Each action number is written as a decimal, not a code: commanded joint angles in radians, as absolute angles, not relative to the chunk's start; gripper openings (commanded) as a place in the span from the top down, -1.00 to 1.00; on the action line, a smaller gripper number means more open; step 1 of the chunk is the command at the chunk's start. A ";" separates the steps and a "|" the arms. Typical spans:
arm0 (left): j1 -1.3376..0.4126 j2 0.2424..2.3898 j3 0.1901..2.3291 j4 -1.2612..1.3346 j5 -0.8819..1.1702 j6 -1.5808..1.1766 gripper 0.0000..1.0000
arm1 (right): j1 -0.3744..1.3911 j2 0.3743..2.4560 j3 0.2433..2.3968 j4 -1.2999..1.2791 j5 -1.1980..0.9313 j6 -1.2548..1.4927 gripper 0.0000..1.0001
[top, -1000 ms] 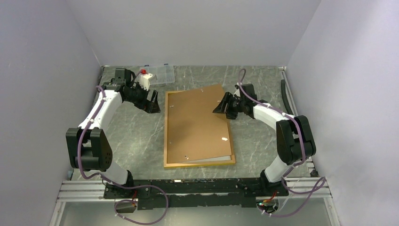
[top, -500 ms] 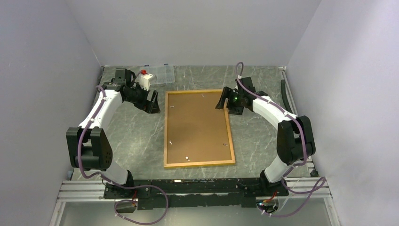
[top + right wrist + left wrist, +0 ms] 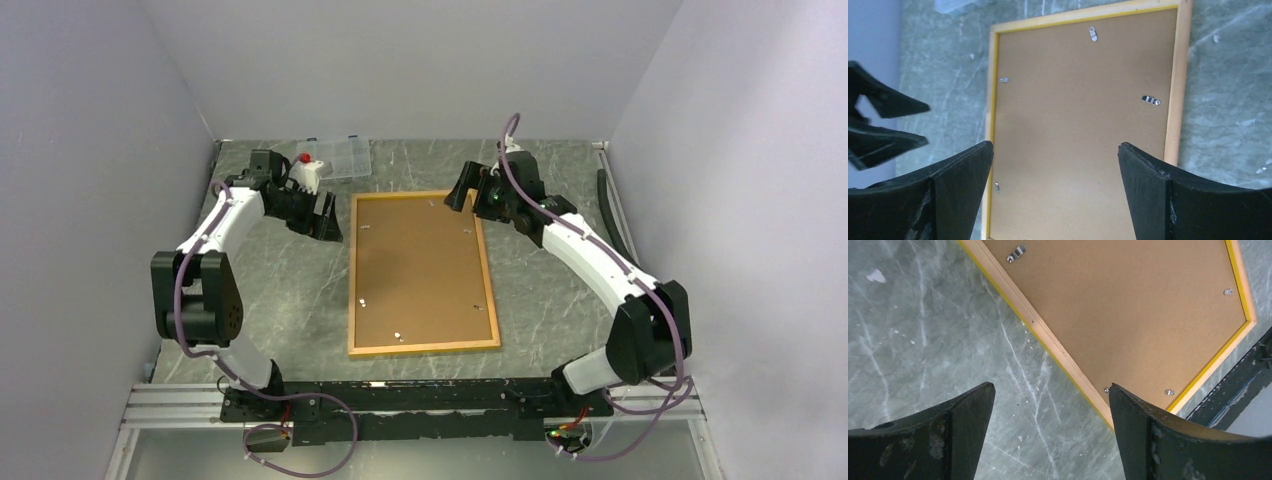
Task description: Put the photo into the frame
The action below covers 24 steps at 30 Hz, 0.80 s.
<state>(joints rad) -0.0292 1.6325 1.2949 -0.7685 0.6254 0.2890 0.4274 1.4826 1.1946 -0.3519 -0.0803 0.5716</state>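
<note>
Frame (image 3: 352,270) back-up, flat, long axis near-to-far

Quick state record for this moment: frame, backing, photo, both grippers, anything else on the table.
frame: flat on the table, back side up
backing board: lying inside the frame's border
photo: not visible
left gripper: open, empty, beside the frame's far-left corner
right gripper: open, empty, above the frame's far-right corner
clear box: at the far edge
</note>
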 commanded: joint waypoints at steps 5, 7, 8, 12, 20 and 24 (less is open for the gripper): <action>-0.023 1.778 1.238 -0.721 0.750 0.178 -0.48 | 0.616 1.569 1.161 -0.162 -0.121 0.626 -0.85; -0.019 1.822 1.248 -0.701 0.753 0.162 -0.31 | 0.632 1.627 1.180 -0.130 -0.143 0.643 -0.78; -0.016 1.843 1.257 -0.693 0.766 0.153 -0.23 | 0.633 1.654 1.188 -0.102 -0.166 0.655 -0.74; -0.005 1.929 1.299 -0.652 0.819 0.106 -0.12 | 0.653 1.762 1.267 -0.053 -0.209 0.677 -0.68; -0.002 2.083 1.388 -0.617 0.901 0.058 0.09 | 0.664 2.030 1.508 -0.068 -0.269 0.655 -0.50; -0.002 2.114 1.405 -0.602 0.932 0.055 0.23 | 0.663 2.150 1.640 -0.102 -0.295 0.641 -0.44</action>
